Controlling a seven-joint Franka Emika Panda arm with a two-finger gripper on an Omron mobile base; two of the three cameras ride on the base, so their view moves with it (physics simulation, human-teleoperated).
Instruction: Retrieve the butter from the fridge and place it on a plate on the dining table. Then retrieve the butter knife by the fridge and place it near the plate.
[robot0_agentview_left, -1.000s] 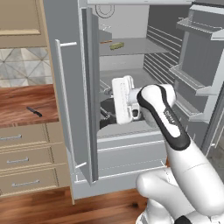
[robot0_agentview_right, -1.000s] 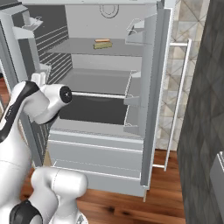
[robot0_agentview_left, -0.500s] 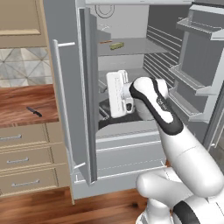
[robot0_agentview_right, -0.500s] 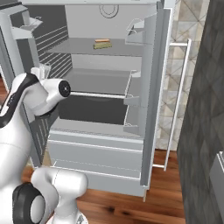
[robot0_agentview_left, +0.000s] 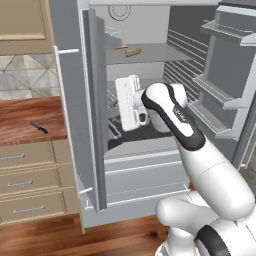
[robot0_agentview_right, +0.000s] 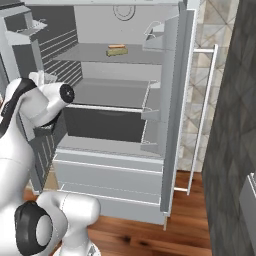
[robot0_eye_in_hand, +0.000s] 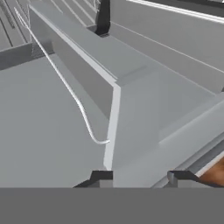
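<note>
Butter (robot0_agentview_left: 132, 52) sits on the top shelf of the open fridge (robot0_agentview_right: 172, 125), upper middle of the frame. My tool (robot0_eye_in_hand: 141, 176) is open and empty. Butter knife (robot0_agentview_left: 38, 127) waits on the desk (robot0_agentview_left: 30, 117), left.

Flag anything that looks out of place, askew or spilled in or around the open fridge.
Nothing stands out. The fridge stands with both doors open, the butter lies flat on its upper shelf, and the butter knife lies flat on the counter beside it. No spills show.
</note>
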